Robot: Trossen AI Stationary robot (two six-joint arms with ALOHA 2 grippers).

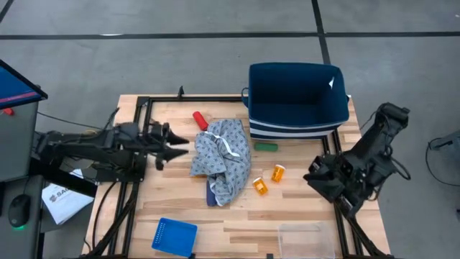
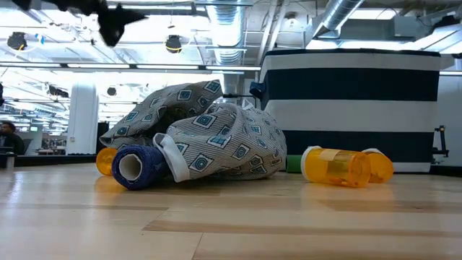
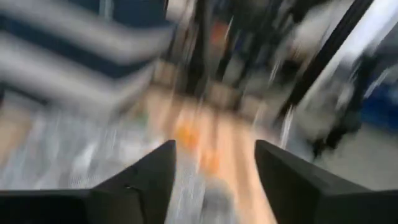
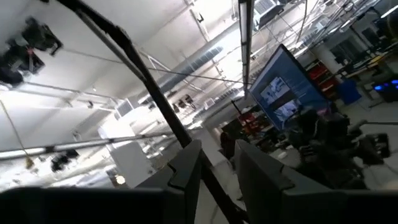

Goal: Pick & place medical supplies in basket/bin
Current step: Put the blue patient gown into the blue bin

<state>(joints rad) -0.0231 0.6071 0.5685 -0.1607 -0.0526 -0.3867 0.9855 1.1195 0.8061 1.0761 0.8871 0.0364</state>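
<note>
The grey patterned garment point(image 1: 221, 158) lies crumpled mid-table, partly over a dark blue cylinder point(image 2: 137, 167) lying on its side. A red cylinder point(image 1: 200, 120) lies beyond the garment, and a green one point(image 1: 267, 147) lies by the navy striped bin point(image 1: 298, 101). Two orange pill bottles point(image 1: 278, 173) point(image 1: 260, 186) lie on their sides right of the garment. My left gripper point(image 1: 176, 147) hovers open above the table just left of the garment, pointing at it. My right gripper point(image 1: 316, 176) waits folded back at the table's right edge, its fingers a little apart.
A bright blue perforated basket point(image 1: 175, 237) and a clear plastic tray point(image 1: 305, 237) sit at the near edge. A black metal frame point(image 1: 144, 108) runs along the table's left and far sides. Bare wood shows between the basket and the tray.
</note>
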